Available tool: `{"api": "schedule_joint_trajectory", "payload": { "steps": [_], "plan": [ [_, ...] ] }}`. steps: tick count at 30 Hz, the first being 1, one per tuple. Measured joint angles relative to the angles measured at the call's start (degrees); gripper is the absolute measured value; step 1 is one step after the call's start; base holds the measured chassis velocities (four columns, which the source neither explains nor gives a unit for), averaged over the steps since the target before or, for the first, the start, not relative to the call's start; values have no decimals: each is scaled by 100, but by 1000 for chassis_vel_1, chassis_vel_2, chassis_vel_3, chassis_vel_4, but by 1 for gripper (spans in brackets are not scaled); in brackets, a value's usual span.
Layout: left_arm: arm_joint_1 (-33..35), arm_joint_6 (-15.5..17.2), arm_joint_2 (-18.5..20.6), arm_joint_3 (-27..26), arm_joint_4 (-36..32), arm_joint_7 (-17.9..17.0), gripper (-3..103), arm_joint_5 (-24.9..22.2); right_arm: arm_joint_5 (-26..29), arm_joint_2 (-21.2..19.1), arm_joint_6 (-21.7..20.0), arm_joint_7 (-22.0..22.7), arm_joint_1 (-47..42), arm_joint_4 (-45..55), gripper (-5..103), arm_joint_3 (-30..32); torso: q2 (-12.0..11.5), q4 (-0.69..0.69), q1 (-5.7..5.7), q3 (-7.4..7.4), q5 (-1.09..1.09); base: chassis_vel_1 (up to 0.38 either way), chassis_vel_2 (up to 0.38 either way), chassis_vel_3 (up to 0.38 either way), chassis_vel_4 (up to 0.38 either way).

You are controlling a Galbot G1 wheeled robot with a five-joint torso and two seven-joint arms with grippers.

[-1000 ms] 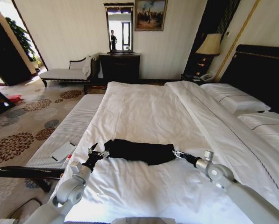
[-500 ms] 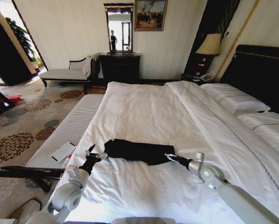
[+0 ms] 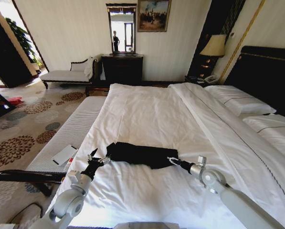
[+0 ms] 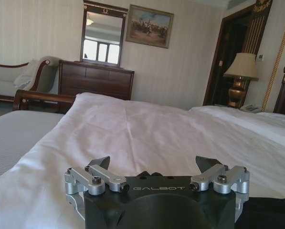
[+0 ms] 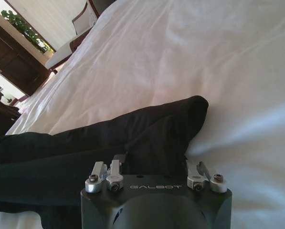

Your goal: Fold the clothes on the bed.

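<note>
We have the black T-shirt (image 3: 141, 155) lying as a long, already narrowed band across the near part of the bed (image 3: 152, 114), so each arm can take one end. Our left gripper (image 3: 97, 159) sits at the band's left end with fingers spread wide, white sheet between them and the cloth just beside. Our right gripper (image 3: 173, 161) is at the other end, fingers also apart, the dark fold right ahead of the tips. Since a second ago, it has slid inward onto the cloth's edge; the left has barely shifted.
</note>
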Motion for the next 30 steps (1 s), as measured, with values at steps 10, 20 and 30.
{"api": "schedule_joint_trajectory", "payload": {
  "steps": [10,20,30],
  "plan": [
    [-18,8,20,-8,12,-176,100,166,-12,31,20,7,-56,26,14,48,0,1,0,0,0,0,0,0,0],
    [-34,-47,-1,35,42,-185,100,110,-77,-33,39,-14,-158,136,8,182,0,1,0,0,0,0,0,0,0],
    [14,-150,-16,23,6,-102,100,118,-86,-212,65,127,-112,528,8,223,0,0,0,0,1,0,0,0,0]
  ]
}}
